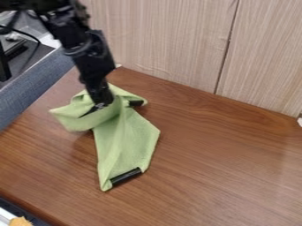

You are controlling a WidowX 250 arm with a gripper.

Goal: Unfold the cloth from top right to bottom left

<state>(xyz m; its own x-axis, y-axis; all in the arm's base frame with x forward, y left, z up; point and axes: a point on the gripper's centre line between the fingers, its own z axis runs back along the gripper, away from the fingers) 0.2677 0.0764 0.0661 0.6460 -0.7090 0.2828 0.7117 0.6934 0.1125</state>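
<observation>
The black gripper (101, 104) hangs from the upper left, its lower end at the upper part of the green cloth (124, 141). Cloth rises in folds around that end, and a loose flap spreads to the left. Below, a longer section of the cloth runs down to a narrow end on the table. One black strip (126, 176) lies along this lower end, and another black strip (136, 103) shows at the upper right edge. Where gripper and cloth meet, folds hide the contact.
The brown wooden table (224, 163) extends right and front of the cloth. A pale wood-grain panel (171, 39) stands along its back edge. At the left is a blue-grey padded edge (35, 88), with dark equipment behind it. An orange-tan object (20, 221) sits at the bottom left corner.
</observation>
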